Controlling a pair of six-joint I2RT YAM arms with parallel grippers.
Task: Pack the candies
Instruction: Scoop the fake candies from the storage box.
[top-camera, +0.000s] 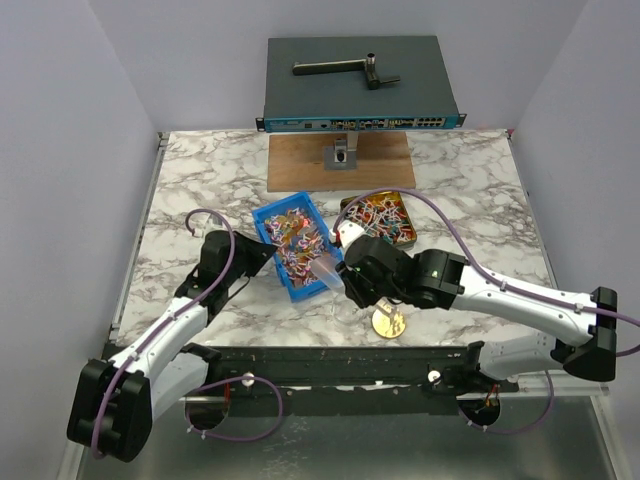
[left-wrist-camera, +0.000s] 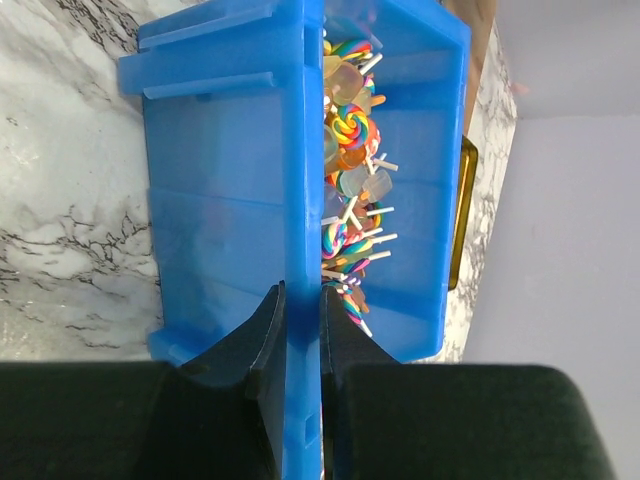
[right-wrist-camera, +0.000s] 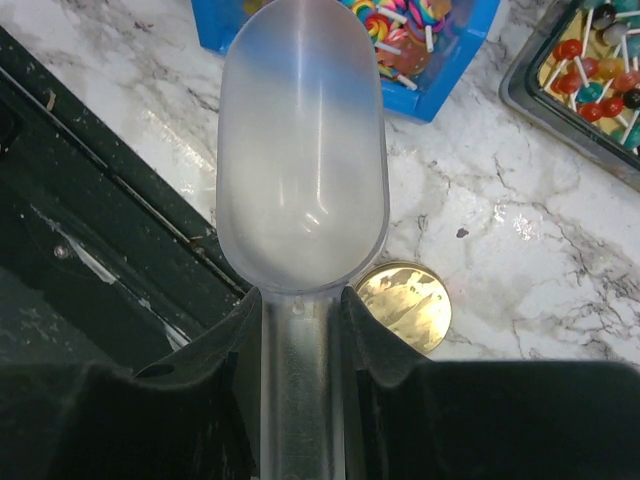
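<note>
Inside one bin (left-wrist-camera: 215, 190), many candies (left-wrist-camera: 352, 130)

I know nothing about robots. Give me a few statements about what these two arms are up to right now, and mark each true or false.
1. The left gripper is clamped on a wall of the blue bin. True.
2. The scoop held by the right gripper is full of candies. False: the scoop is empty.
3. The gold lid lies flat on the table, close to the scoop's handle. True.
4. The blue bin is empty. False: it holds a heap of colourful candies.
5. The tin next to the bin is open, with candies showing inside. True.
</note>
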